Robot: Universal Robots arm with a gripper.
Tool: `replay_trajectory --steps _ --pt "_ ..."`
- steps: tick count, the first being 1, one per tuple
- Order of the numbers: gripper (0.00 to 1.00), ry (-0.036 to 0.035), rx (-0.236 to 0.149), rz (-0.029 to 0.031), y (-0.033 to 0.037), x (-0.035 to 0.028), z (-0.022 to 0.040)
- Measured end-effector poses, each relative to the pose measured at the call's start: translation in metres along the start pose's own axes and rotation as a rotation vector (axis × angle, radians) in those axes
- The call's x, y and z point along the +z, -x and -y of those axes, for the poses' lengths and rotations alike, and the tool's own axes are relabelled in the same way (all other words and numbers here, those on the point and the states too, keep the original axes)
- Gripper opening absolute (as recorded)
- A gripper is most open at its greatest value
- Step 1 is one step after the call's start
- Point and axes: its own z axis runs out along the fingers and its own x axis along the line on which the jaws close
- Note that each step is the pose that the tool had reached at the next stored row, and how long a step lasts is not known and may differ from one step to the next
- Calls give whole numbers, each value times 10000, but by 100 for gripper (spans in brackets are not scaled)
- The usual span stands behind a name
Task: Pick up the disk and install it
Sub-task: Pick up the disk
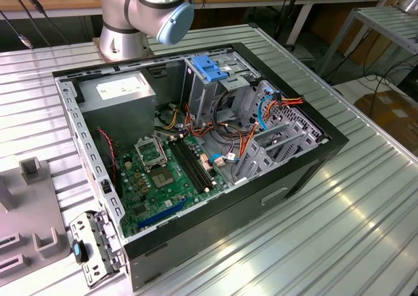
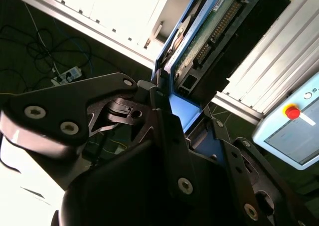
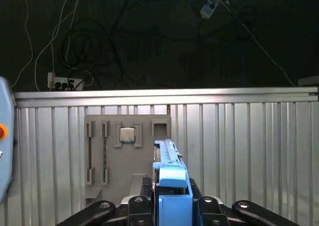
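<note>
I have the gripper (image 3: 172, 208) clamped on the disk (image 3: 168, 161), held edge-on, I judge to suit the blue-latched cage (image 1: 212, 80) at the exterior view's upper centre.

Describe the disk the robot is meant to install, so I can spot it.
Find the black gripper in the first wrist view, with the ribbed silver metal table behind it. Clamped edge-on in it is the flat silver-grey disk with blue plastic rails. Unlike the flat grey tray lying beyond it, it is blue-edged and held in the gripper.
</note>
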Motion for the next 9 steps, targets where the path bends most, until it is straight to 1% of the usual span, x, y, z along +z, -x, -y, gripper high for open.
replay_trajectory --steps 4,5,9 --pt "37 1 1 0 1 0 44" --pt "37 0 0 0 2 0 64" --pt "37 0 -1 0 3 0 101"
